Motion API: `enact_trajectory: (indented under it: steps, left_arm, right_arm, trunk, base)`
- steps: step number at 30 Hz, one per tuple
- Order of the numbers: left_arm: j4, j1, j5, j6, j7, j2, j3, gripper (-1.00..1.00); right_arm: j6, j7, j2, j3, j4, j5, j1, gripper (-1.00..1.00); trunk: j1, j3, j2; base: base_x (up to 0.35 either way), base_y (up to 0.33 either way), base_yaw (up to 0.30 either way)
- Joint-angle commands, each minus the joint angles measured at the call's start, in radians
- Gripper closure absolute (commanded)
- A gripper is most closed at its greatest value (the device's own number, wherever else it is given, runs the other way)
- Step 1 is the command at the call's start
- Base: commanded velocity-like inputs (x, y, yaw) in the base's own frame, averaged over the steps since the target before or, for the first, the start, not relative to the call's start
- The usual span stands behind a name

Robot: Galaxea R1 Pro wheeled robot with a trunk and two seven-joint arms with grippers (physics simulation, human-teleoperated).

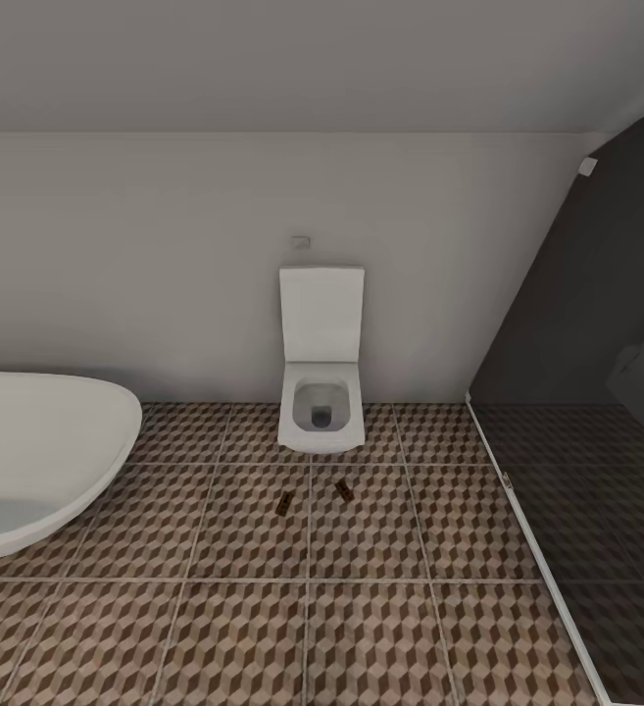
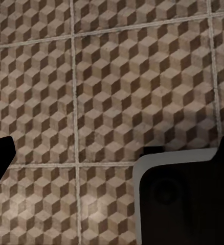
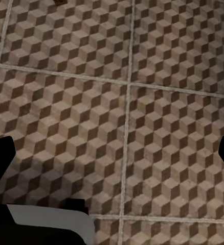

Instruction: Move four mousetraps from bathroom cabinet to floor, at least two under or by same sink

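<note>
Two mousetraps (image 1: 284, 504) (image 1: 343, 488) lie on the floor (image 1: 263, 628) before the toilet (image 1: 322, 392); wrist views: both grippers spread open over bare tile.

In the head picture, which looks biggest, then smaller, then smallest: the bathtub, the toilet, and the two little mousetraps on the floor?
1. The bathtub, though it is cut off by the picture's edge and sits nearer the camera.
2. The toilet.
3. The left mousetrap and the right mousetrap, both tiny and too alike to rank.
</note>
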Motion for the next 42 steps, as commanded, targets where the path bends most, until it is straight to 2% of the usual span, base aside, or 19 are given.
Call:
enact_trajectory:
  steps: [1,14,42]
  left_arm:
    - [0.002,0.0,0.0,-0.003,0.015,-0.003,-0.008,-1.0]
    - [-0.001,0.001,-0.006,-0.004,0.045,-0.01,-0.012,-1.0]
    - [-0.004,0.002,-0.002,-0.005,0.048,-0.005,-0.008,-1.0]
  right_arm:
    - [-0.002,-0.005,-0.001,0.009,-0.005,-0.007,-0.001,-1.0]
    - [-0.006,-0.004,0.0,0.009,-0.063,-0.013,-0.001,-1.0]
    - [-0.014,-0.006,0.003,0.012,-0.066,-0.012,-0.001,-1.0]
  trunk:
    - [0.0,-0.002,-0.002]
    - [0.0,-0.002,-0.002]
    - [0.0,-0.002,-0.002]
  base:
    - [0.0,0.0,0.0]
    - [0.0,0.0,0.0]
    - [0.0,0.0,0.0]
